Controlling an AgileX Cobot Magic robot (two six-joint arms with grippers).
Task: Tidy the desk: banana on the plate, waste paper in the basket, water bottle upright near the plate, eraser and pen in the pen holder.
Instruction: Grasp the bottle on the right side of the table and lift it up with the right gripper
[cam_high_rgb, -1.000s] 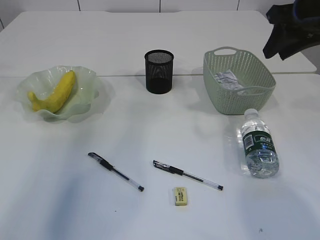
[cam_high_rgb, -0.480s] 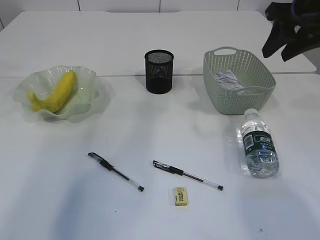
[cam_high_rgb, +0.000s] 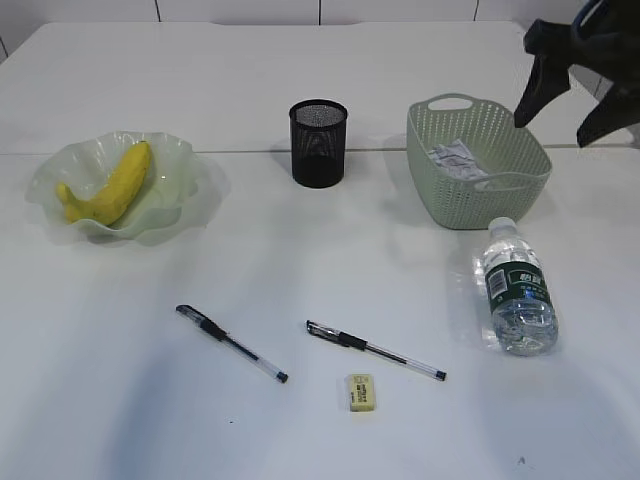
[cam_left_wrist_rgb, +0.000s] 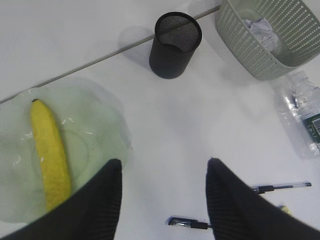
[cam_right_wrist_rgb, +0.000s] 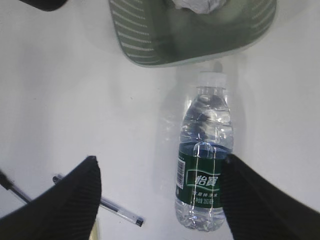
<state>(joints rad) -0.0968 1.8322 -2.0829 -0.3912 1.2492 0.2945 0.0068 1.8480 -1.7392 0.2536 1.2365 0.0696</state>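
Observation:
The yellow banana (cam_high_rgb: 110, 185) lies in the pale green plate (cam_high_rgb: 185, 165) at the left. Crumpled waste paper (cam_high_rgb: 458, 158) sits inside the green basket (cam_high_rgb: 478, 205). The water bottle (cam_high_rgb: 518, 290) lies on its side in front of the basket, cap toward it. Two pens (cam_high_rgb: 232, 344) (cam_high_rgb: 375, 350) and a yellow eraser (cam_high_rgb: 361, 392) lie near the front edge. The black mesh pen holder (cam_high_rgb: 318, 143) stands at the back centre. My right gripper (cam_high_rgb: 553, 128) hangs open and empty above the basket's right end. My left gripper (cam_left_wrist_rgb: 165, 165) is open and empty, raised over the table beside the plate (cam_left_wrist_rgb: 100, 130).
A seam (cam_high_rgb: 250, 152) runs across the white table behind the plate and holder. In the right wrist view the bottle (cam_right_wrist_rgb: 205, 165) lies below the right gripper (cam_right_wrist_rgb: 162, 162), with the basket (cam_right_wrist_rgb: 150, 45) beyond it and a pen (cam_right_wrist_rgb: 117, 210) at lower left.
My right gripper's fingers have spread wide apart above the basket's right end. The objects on the table have not moved.

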